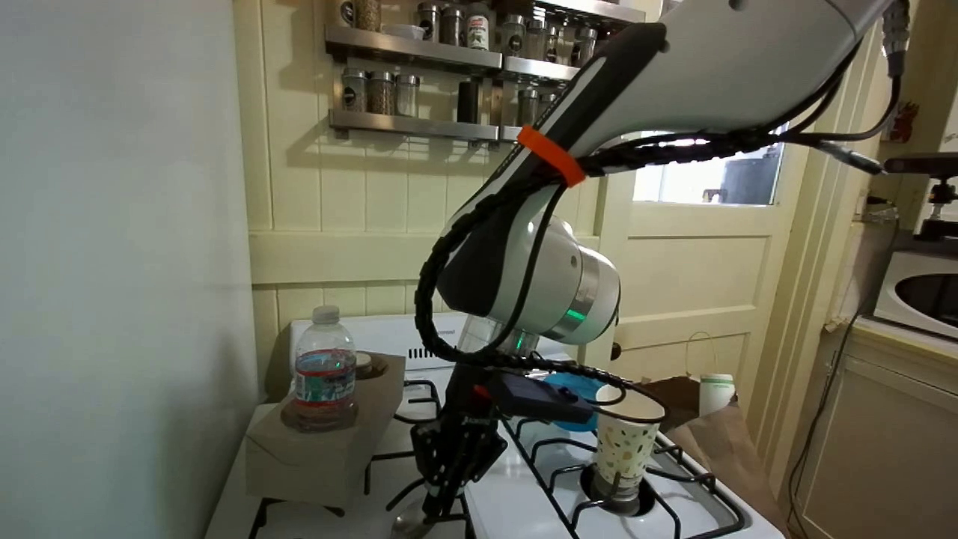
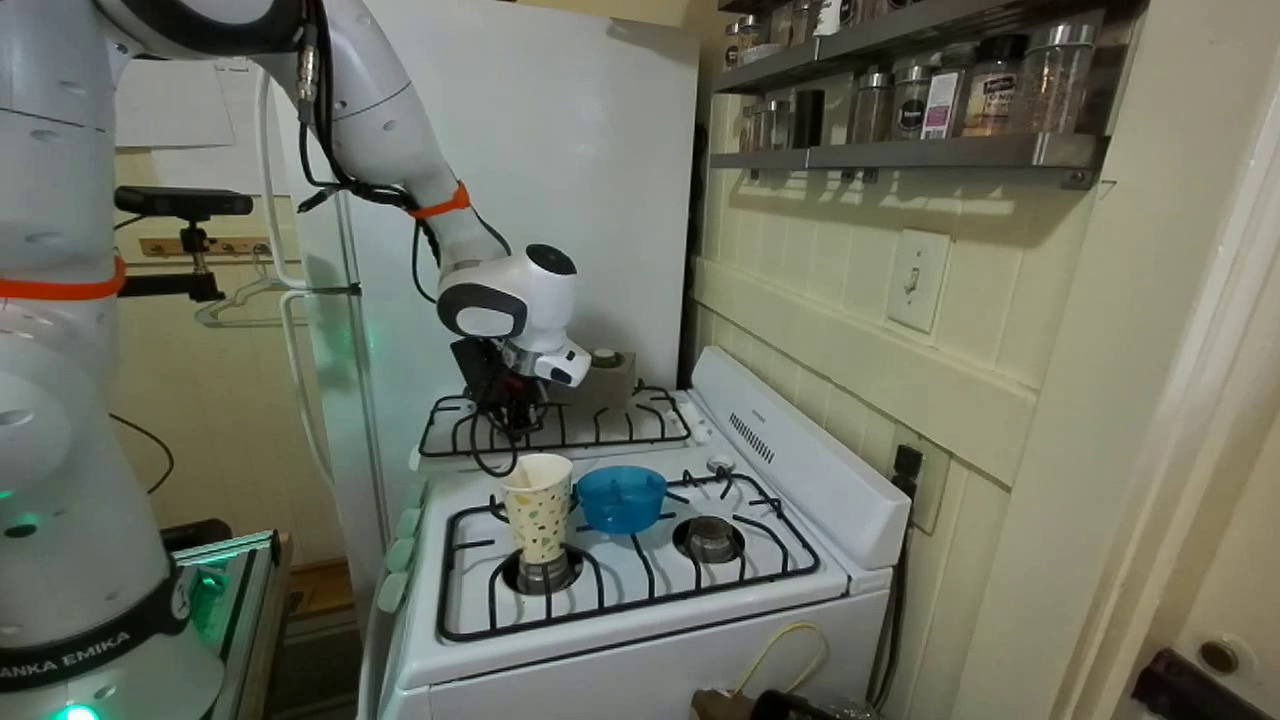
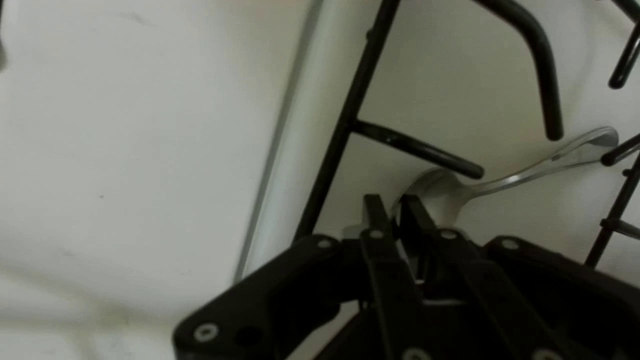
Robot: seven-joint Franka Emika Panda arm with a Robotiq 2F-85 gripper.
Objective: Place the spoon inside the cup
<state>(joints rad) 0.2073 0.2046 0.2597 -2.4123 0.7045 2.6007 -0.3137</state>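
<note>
The spoon (image 3: 492, 186) lay among grate bars (image 3: 420, 150), apparently reached, its scoop end at the gripper (image 3: 391, 198), nearly together but pinching or not I couldn't tell, while carrying it into the cup (image 1: 627, 449), at two o'clock from it in an exterior view, remained.

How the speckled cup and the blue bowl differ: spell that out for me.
Colour: the speckled cup is cream-white with small flecks; the blue bowl is plain blue.
Shape: the cup is tall and narrows downward; the bowl is low and wider across.
Place: the cup stands over a burner; the bowl sits beside the cup, off that burner.
Both stand mouth up on the white stove.
</note>
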